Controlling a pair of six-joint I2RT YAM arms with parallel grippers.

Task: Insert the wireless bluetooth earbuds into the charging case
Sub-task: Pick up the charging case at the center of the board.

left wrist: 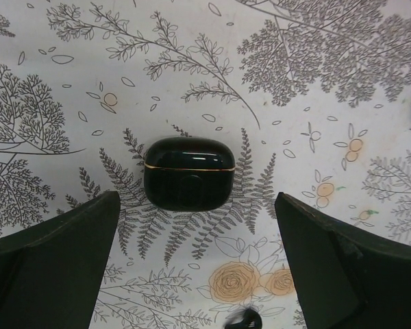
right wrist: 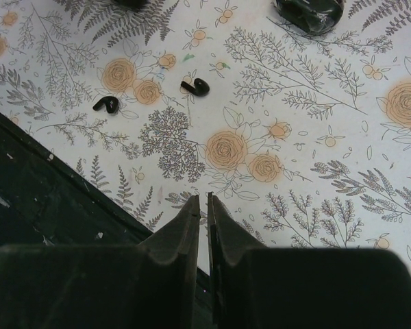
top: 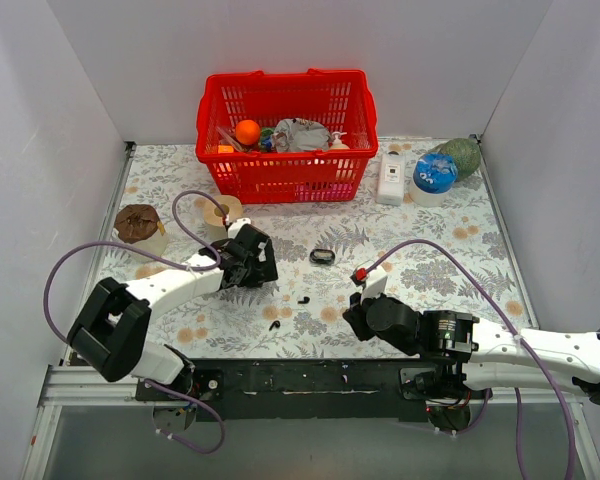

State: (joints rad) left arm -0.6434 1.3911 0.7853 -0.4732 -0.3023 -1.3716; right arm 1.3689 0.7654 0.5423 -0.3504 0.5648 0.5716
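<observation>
The charging case [top: 322,256] is a glossy black oval lying shut on the floral cloth mid-table. In the left wrist view the charging case [left wrist: 189,171] sits just ahead of my left gripper [left wrist: 197,221], which is wide open and empty. Seen from above, the left gripper [top: 264,268] is right over the case. Two black earbuds [top: 303,299] [top: 274,324] lie loose nearer the front edge. The right wrist view shows both earbuds [right wrist: 195,87] [right wrist: 105,104] ahead and to the left of my right gripper [right wrist: 202,200]. That right gripper [top: 354,314] is shut on nothing.
A red basket [top: 285,135] of odds and ends stands at the back. A tan tape roll [top: 220,213] and a brown-topped cup [top: 140,225] are on the left. A white bottle [top: 390,175], a blue-lidded tub [top: 435,175] and a green ball [top: 462,155] are back right. The black front rail [right wrist: 27,192] borders the cloth.
</observation>
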